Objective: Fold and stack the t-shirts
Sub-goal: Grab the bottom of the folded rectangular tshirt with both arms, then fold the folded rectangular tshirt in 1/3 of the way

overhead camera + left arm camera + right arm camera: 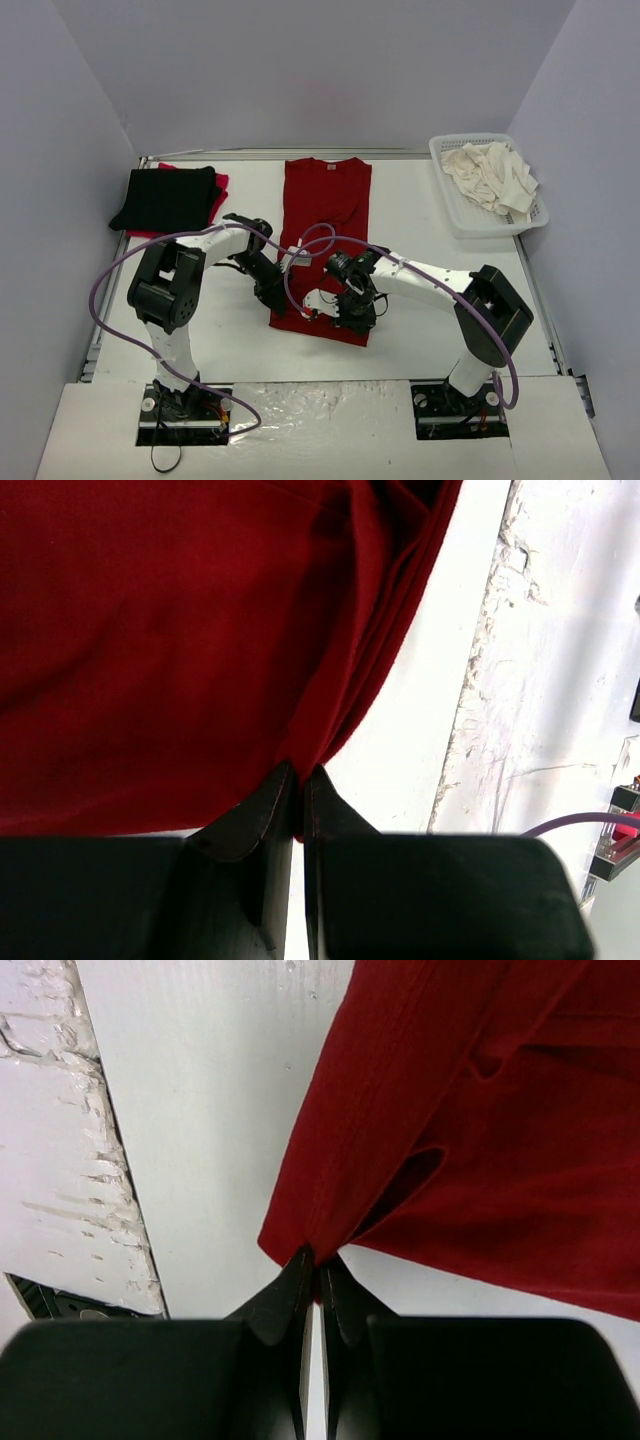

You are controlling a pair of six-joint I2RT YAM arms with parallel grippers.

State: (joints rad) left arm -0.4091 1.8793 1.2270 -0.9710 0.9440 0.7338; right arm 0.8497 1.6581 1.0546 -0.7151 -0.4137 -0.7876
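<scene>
A dark red t-shirt lies lengthwise on the white table, its sides folded in and its neck at the far end. My left gripper is shut on the near left corner of the dark red t-shirt; the cloth is pinched between the black fingers. At the near right corner my right gripper is shut on the hem of the dark red t-shirt. A folded black t-shirt rests on a bright red t-shirt at the far left.
A white lattice basket at the far right holds crumpled cream-white cloth. Purple cables loop off both arms. The table's near edge runs just beside the shirt's hem. Grey walls close in the back and sides.
</scene>
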